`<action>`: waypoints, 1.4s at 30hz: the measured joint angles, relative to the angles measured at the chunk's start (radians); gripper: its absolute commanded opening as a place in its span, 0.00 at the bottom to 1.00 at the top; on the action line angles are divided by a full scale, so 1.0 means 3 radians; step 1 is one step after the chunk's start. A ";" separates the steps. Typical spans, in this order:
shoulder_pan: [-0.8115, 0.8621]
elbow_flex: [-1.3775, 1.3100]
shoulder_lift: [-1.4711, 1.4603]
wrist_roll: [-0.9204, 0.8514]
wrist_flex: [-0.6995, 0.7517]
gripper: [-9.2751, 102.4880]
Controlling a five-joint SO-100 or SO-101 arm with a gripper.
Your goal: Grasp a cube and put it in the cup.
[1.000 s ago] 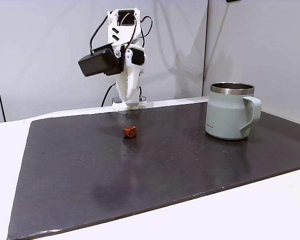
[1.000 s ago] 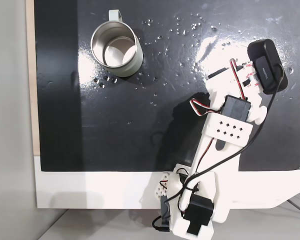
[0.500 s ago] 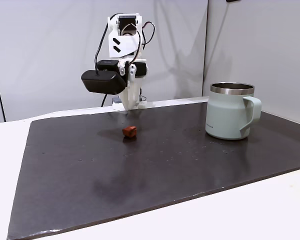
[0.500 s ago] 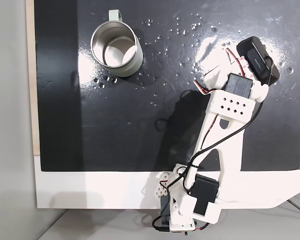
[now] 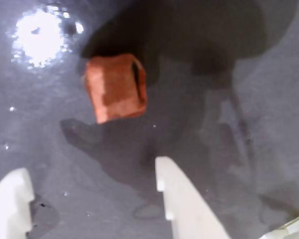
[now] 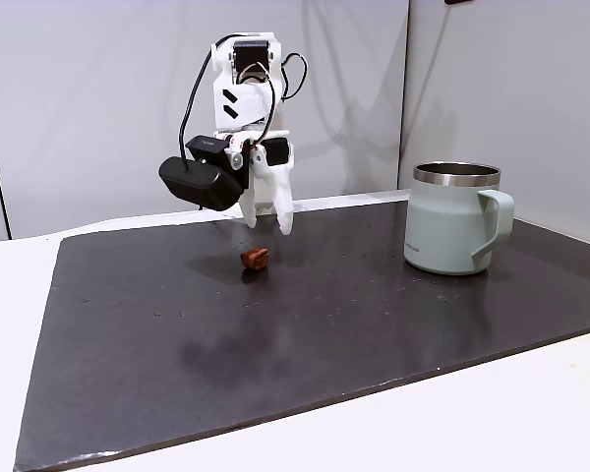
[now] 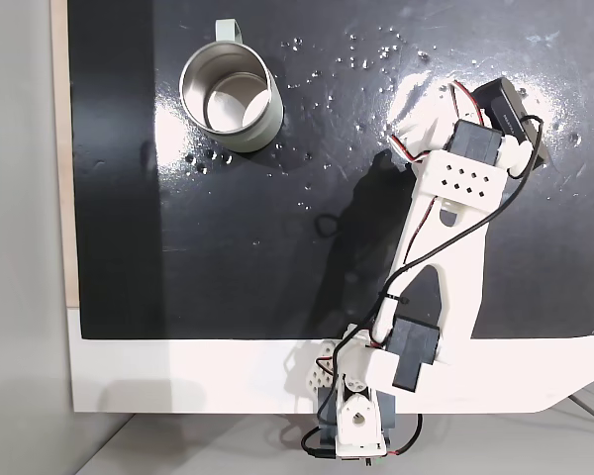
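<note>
my gripper [image 6: 268, 218]: jaws spread apart, nothing between them, hanging just above the dark mat [image 6: 275, 334]
cube [image 6: 256, 259]: sitting on the mat right under my fingertips, not touching; in the wrist view it's [image 5: 115, 88] a bit ahead of my two white fingers [image 5: 179, 194]
cup [image 6: 456, 218]: upright, well off to the right in a fixed view, handle pointing right

- brick-red cube [image 5: 115, 88] just ahead of white gripper [image 5: 89, 181] fingers
- pale grey-green cup [image 6: 456, 231], steel rim, well off to the side
- glossy black mat [image 6: 305, 324] underneath, white tabletop [image 6: 10, 324] around
</note>
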 measured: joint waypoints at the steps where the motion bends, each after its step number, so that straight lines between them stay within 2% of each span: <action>1: 0.0015 -0.0046 -0.0031 0.0005 0.0036 0.33; 12: 0.0133 -0.0112 -0.0266 0.0005 0.0107 0.32; 42: 0.0066 -0.0261 -0.0757 -0.0128 -0.0189 0.25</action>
